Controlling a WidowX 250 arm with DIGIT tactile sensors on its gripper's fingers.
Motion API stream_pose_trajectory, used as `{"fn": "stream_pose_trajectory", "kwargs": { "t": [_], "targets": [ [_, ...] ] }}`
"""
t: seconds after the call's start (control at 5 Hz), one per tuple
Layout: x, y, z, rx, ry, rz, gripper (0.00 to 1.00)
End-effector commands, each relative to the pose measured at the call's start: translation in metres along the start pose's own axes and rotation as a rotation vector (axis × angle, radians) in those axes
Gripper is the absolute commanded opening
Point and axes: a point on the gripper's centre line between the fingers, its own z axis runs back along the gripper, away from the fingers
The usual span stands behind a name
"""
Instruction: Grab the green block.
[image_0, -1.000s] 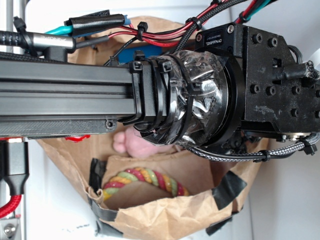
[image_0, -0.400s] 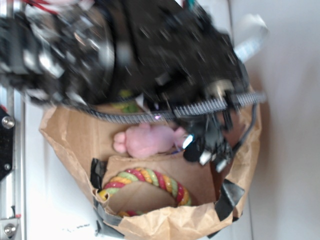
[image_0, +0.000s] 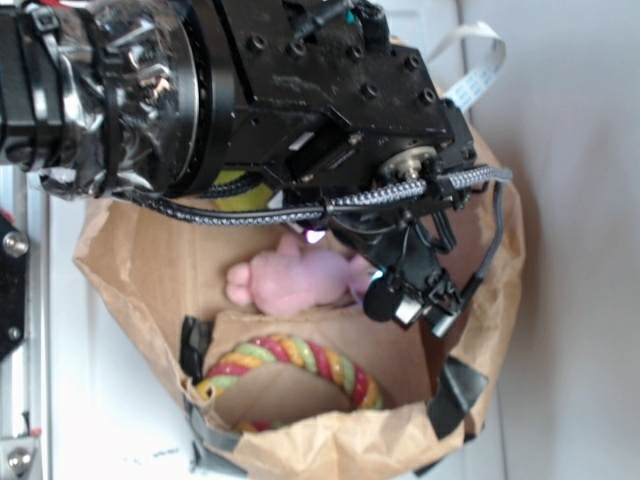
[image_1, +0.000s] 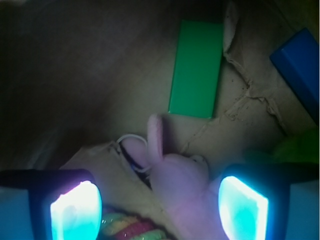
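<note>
Wrist view shows the claw (image_1: 160, 207) spread wide, its two glowing pads (image_1: 76, 212) in the lower corners of the frame with nothing between them but the pink plush (image_1: 182, 192) lying beneath. Beyond the plush's raised ear, in the upper middle of the frame, lies the green block (image_1: 196, 68): a smooth, flat, emerald rectangle, long side running up the frame, resting on the brown paper floor. Bare paper lies along its left side; a torn paper edge runs just beside its right side. At the upper right edge sits the blue block (image_1: 299, 65), well apart from the green one. A striped rope toy (image_1: 127, 230) peeks in at the bottom.

Exterior view has the arm (image_0: 250, 90) reaching into the brown paper bag (image_0: 140, 270), which holds the plush and the rope ring; the green block is hidden there.
</note>
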Motion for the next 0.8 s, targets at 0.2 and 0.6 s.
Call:
{"fn": "stream_pose_trajectory", "kwargs": {
  "t": [0.2,0.6],
  "targets": [
    [0.046,-0.013,0.001,0.057,-0.098,0.047,1.0],
    [0.06,-0.002,0.001,0.078,-0.129,0.075,1.0]
  ]
}}
